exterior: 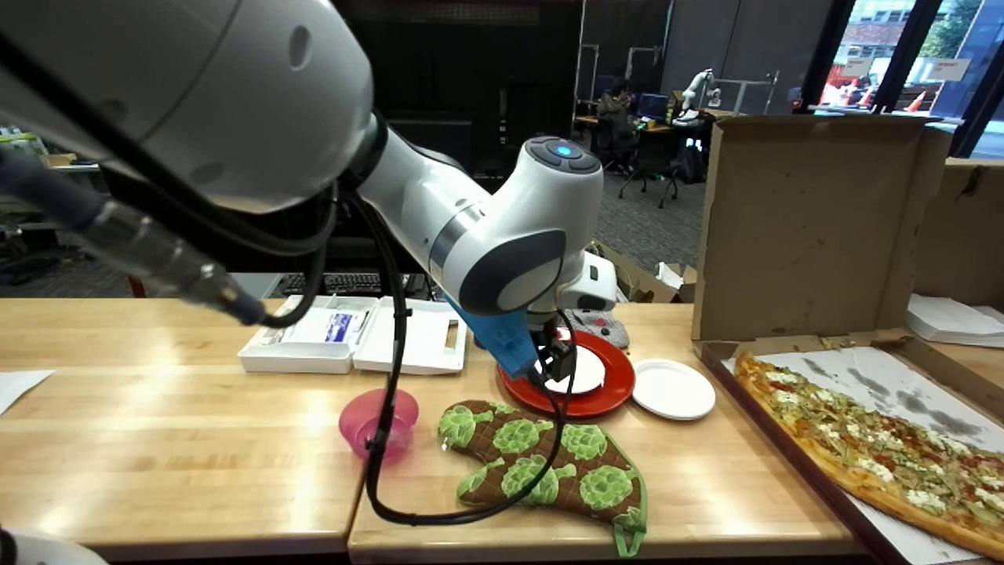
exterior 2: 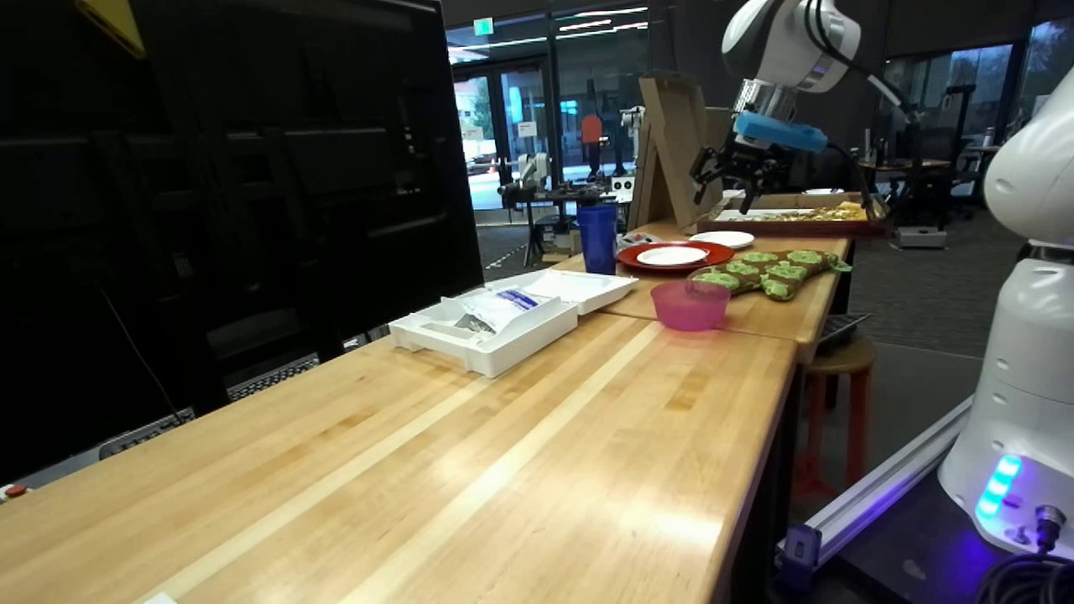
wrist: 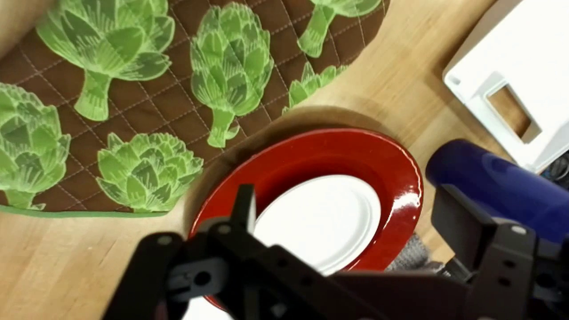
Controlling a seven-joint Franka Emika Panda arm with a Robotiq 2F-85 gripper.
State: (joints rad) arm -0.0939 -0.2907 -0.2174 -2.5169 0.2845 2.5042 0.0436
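My gripper (exterior 2: 722, 203) stands open above the table, its fingers (wrist: 243, 206) wide apart with nothing between them. Below it, a red plate (exterior: 620, 384) carries a smaller white plate (wrist: 318, 218); the wrist view looks down on both past the fingers. In that view a dark blue cup (wrist: 502, 178) appears behind the right fingertip, and a brown oven mitt with green artichokes (wrist: 151, 102) fills the upper left. Another white plate (exterior: 673, 389) lies beside the red one. In an exterior view the arm and its cable partly cover the gripper (exterior: 553, 365).
A pink translucent bowl (exterior 2: 690, 304) sits by the oven mitt. An opened white case (exterior 2: 520, 335) with a packet inside lies farther along the table. An open cardboard pizza box (exterior: 816, 227) with its lid up holds pizza (exterior: 878, 447). Grey cloth (exterior: 608, 326) lies behind the red plate.
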